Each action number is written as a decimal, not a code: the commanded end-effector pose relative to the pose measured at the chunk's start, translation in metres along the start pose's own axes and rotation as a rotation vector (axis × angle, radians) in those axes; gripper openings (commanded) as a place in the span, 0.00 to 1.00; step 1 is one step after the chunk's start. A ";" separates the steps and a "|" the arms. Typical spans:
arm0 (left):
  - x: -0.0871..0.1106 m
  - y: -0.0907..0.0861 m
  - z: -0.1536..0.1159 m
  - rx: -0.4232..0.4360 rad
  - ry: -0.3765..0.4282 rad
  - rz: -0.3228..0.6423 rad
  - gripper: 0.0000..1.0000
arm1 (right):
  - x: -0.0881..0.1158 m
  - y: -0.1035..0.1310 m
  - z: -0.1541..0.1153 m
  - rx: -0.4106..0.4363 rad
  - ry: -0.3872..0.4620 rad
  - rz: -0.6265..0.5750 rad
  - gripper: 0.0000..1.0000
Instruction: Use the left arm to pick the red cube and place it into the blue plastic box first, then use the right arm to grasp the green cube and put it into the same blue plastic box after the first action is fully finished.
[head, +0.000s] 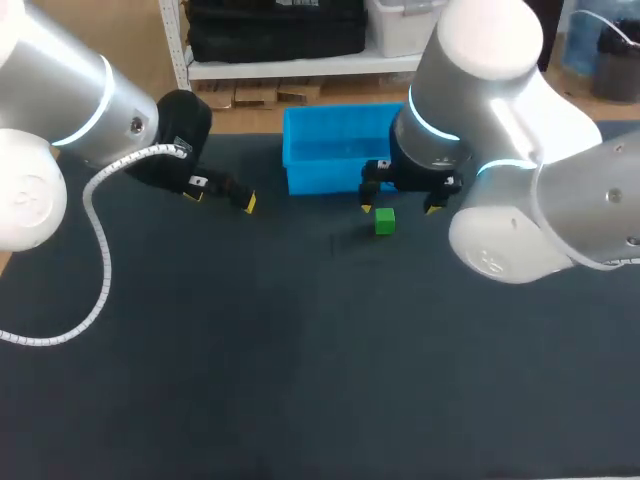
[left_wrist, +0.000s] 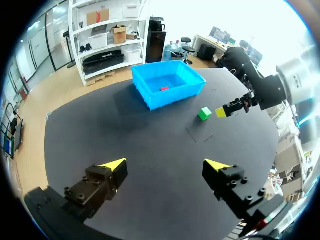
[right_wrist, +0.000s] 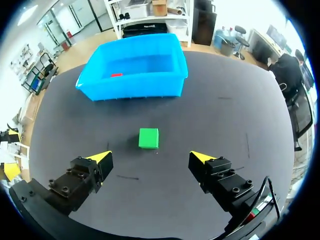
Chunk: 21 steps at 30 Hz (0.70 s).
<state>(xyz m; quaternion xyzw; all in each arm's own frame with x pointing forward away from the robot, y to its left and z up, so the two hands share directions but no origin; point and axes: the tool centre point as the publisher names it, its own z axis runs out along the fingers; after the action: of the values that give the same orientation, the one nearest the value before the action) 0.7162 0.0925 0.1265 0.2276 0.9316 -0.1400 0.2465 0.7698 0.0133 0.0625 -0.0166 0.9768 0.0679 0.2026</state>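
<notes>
The red cube (left_wrist: 164, 88) (right_wrist: 116, 75) lies inside the blue plastic box (head: 320, 178) (left_wrist: 150, 97) (right_wrist: 132, 91) at the table's far side; the head view does not show it. The green cube (head: 385, 221) (left_wrist: 204, 114) (right_wrist: 148, 138) rests on the dark table just in front of the box. My right gripper (head: 400, 208) (right_wrist: 150, 156) hangs open right over it, the cube just ahead of and between its yellow tips without touching them. My left gripper (head: 222, 198) (left_wrist: 165, 164) is open and empty, left of the box above the table.
The dark table (head: 300, 350) spreads wide in front of both arms. My right arm's big elbow (head: 520, 220) hangs over the right side, near the box's right end. The right gripper's yellow tip (left_wrist: 221, 112) shows beside the green cube in the left wrist view.
</notes>
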 end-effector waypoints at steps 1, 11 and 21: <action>0.001 0.001 -0.001 0.003 -0.003 0.000 1.00 | -0.008 0.003 0.021 0.007 0.007 0.001 1.00; 0.001 0.001 -0.001 0.003 -0.003 0.000 1.00 | -0.018 0.004 0.058 0.030 0.050 -0.018 1.00; 0.001 0.001 -0.001 0.003 -0.003 0.000 1.00 | -0.021 0.002 0.076 0.058 0.087 -0.045 1.00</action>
<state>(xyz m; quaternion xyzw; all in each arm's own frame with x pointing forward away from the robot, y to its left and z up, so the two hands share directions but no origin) 0.7162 0.0925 0.1265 0.2276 0.9316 -0.1400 0.2465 0.8112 0.0231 0.0048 -0.0355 0.9836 0.0363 0.1732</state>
